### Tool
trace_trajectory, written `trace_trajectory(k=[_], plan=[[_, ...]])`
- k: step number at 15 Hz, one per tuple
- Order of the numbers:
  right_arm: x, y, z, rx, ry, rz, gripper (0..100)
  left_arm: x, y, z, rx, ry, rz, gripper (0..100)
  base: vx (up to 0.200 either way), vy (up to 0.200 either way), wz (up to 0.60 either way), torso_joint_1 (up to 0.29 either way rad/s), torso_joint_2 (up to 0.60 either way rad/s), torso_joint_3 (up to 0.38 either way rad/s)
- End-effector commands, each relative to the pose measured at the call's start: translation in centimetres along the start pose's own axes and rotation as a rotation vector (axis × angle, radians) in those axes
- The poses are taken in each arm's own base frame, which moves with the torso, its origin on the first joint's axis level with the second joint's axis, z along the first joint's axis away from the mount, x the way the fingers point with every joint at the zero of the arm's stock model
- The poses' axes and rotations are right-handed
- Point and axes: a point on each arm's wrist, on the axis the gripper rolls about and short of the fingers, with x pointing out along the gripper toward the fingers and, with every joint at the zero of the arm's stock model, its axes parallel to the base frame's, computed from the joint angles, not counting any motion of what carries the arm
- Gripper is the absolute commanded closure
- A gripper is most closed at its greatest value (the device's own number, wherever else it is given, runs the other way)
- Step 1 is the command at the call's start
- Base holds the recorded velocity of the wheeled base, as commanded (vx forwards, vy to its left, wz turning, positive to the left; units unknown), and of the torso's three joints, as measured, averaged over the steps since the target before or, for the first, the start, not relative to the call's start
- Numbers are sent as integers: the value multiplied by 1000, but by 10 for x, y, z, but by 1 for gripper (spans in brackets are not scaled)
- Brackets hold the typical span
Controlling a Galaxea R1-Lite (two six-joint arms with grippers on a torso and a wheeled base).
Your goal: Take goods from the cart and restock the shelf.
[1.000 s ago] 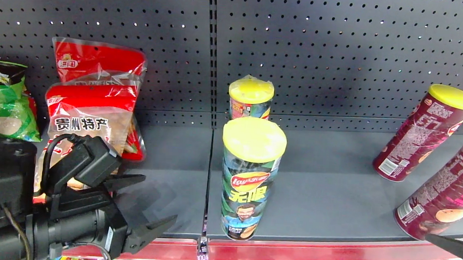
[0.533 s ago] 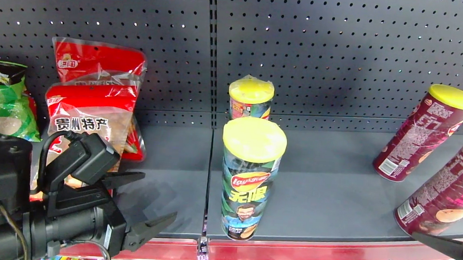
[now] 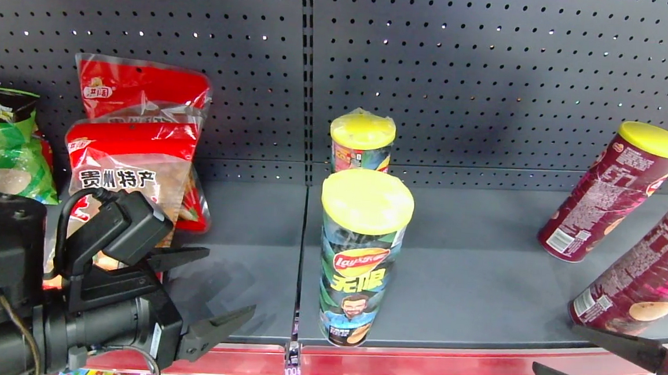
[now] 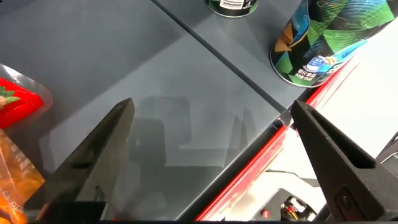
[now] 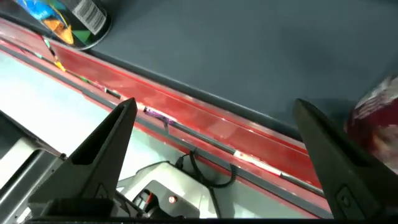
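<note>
Right gripper [image 3: 553, 347], nearer maroon can [image 3: 641, 281] — both edge-cropped

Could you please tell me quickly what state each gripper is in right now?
Left gripper: open, holding nothing.
Right gripper: open, holding nothing.

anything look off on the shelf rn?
At the right of the shelf, the rear maroon can and front maroon can lean rightward while the front green can stands upright; possibly just camera angle. Nothing spilled or damaged shows.
</note>
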Motion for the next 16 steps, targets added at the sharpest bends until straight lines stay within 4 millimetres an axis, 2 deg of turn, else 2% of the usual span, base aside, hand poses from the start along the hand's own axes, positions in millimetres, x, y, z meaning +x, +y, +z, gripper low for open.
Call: trace_trajectory(k=[1, 16], plan=[[2, 0, -2, -1, 15, 3, 0, 2, 0, -1, -1, 7, -1, 0, 0, 0, 0, 0, 0, 0], [9, -6, -2, 17, 41, -78, 0, 6, 1, 1, -3, 9, -4, 0, 0, 0, 0, 0, 0, 0]])
